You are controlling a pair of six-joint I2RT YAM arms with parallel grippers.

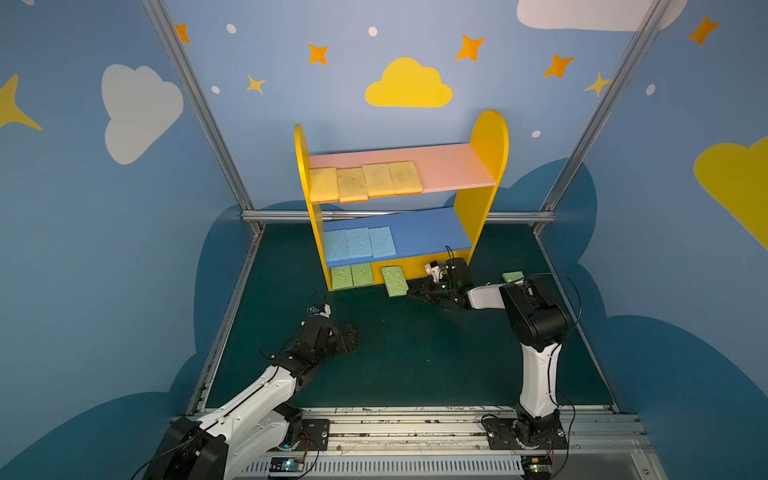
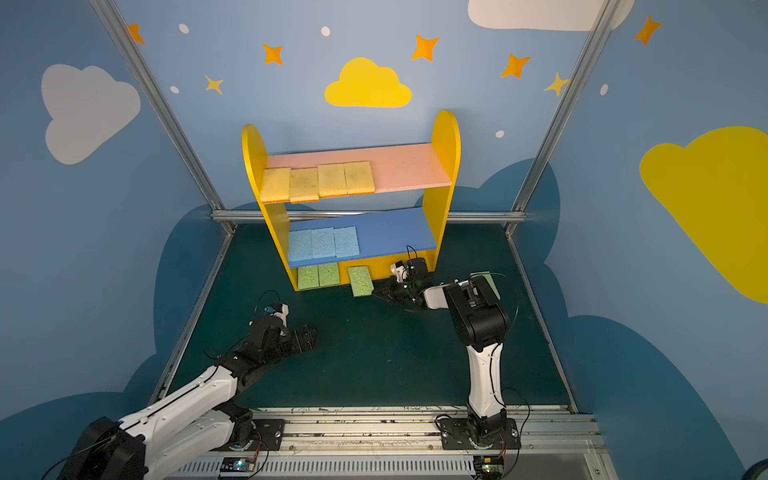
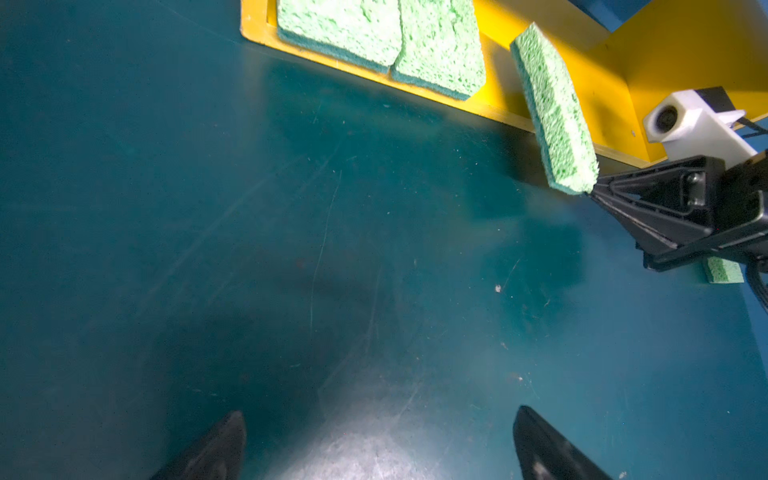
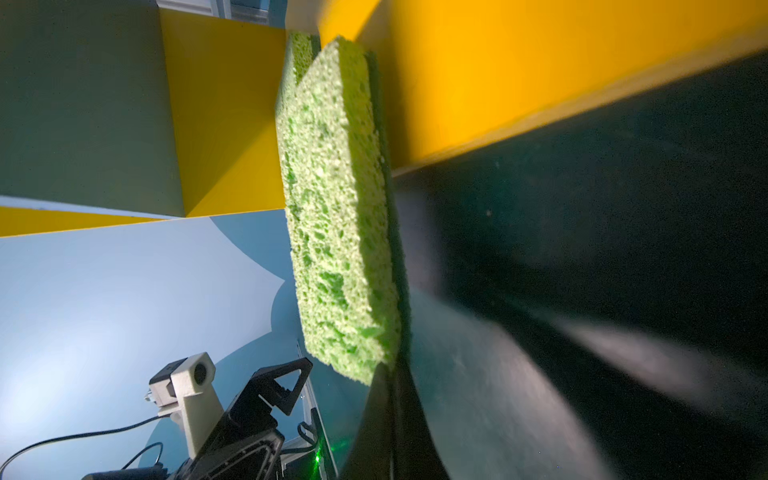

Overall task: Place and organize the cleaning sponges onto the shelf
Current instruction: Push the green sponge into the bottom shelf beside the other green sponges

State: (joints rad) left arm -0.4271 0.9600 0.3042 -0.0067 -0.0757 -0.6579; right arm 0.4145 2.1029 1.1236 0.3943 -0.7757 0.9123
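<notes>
The shelf (image 1: 490, 137) stands at the back of the green mat. Several yellow sponges (image 1: 365, 180) line its pink board, three blue sponges (image 1: 359, 242) its blue board, and two green sponges (image 1: 351, 276) its yellow base. A third green sponge (image 1: 394, 281) (image 3: 555, 112) (image 4: 336, 208) is held tilted in the air, half over the base's front edge. My right gripper (image 1: 409, 293) (image 3: 592, 193) (image 4: 384, 370) is shut, its tip gripping that sponge's near end. Another green sponge (image 1: 512, 276) (image 3: 723, 270) lies on the mat behind the right arm. My left gripper (image 1: 351, 334) (image 3: 380, 415) hangs open over bare mat.
Aluminium frame posts and a rail (image 1: 395, 216) run behind the shelf, with painted blue walls on three sides. A metal track (image 1: 415, 428) carrying both arm bases borders the mat's front edge. The right halves of the pink and blue boards are bare.
</notes>
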